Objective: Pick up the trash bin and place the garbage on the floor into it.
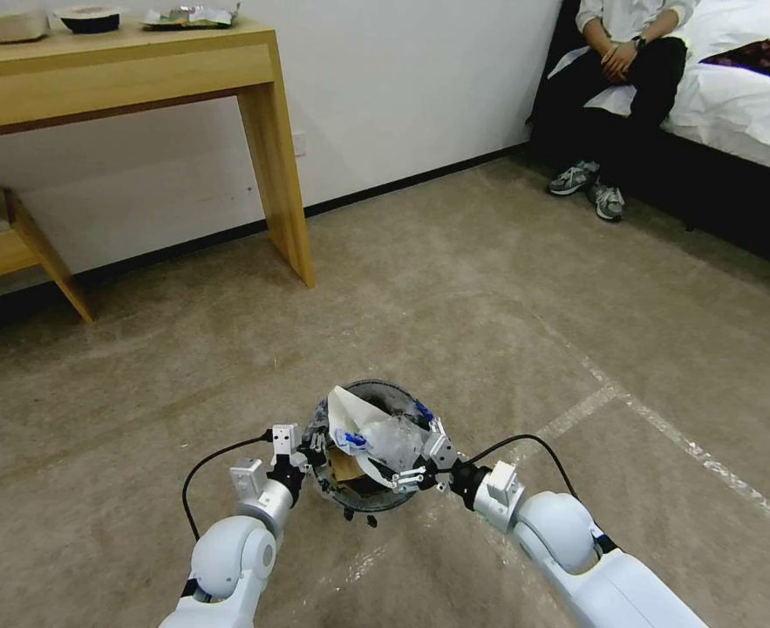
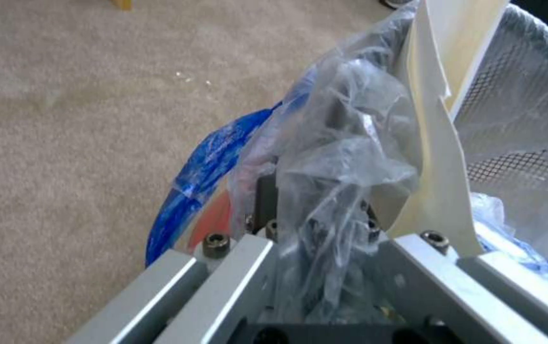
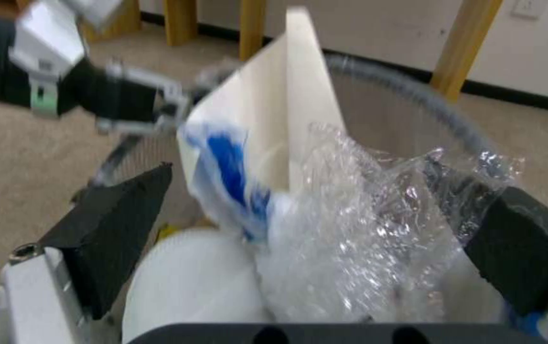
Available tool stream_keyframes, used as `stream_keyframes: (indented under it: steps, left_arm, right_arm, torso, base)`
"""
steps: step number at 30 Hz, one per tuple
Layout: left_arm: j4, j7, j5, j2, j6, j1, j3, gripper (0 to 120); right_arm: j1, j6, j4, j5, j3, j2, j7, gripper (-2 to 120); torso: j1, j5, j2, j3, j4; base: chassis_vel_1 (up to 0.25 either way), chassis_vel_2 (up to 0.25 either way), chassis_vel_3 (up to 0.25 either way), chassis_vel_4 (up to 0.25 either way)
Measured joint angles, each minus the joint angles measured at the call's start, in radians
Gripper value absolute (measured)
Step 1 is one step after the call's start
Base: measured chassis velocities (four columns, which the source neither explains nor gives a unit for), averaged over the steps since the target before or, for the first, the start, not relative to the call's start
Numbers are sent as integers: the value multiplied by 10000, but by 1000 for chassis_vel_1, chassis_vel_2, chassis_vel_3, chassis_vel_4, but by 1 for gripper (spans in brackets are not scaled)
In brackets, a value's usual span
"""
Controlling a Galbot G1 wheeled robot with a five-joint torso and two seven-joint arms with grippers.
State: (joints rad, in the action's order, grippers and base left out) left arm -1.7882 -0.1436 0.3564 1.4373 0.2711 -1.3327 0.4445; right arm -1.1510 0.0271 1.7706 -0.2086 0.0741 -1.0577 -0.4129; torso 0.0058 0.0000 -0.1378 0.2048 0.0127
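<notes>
You are in a bedroom, like a hotel room: a bed with white sheets, a wooden worktop along the wall, beige carpet floor.

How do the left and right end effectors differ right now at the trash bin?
The left end effector is closed on the left rim of the trash bin, with the plastic liner bunched between its fingers. The right end effector is open, pads spread wide. The left grips at the rim, while the right reaches over the opposite rim above the contents. Both are at the bin.
</notes>
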Motion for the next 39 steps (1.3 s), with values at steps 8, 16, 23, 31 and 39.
stream_keyframes:
  steps: [8,16,23,31,39]
  left_arm:
    - [25,117,180,-71,154,12,-64,1]
    - [83,282,491,-176,362,205,-166,1]
    - [-23,438,766,-257,590,250,-204,1]
    - [-135,569,958,-354,756,216,-152,1]
    - [-237,647,1010,-325,825,125,-106,1]
  right_arm:
    - [46,257,198,-382,136,-9,-279,100]
    - [67,631,452,-1086,242,44,-789,100]
    - [83,996,589,-1641,277,70,-1309,100]
    - [29,1162,748,-1837,301,129,-1723,100]
    - [31,1168,716,-1722,313,95,-1744,100]
  torso:
    - [0,0,0,0,0]
    - [0,0,0,0,0]
    - [0,0,0,0,0]
    - [0,0,0,0,0]
    - [0,0,0,0,-1]
  base:
    - [0,0,0,0]
    - [0,0,0,0]
    - [0,0,0,0]
    - [0,0,0,0]
    - [0,0,0,0]
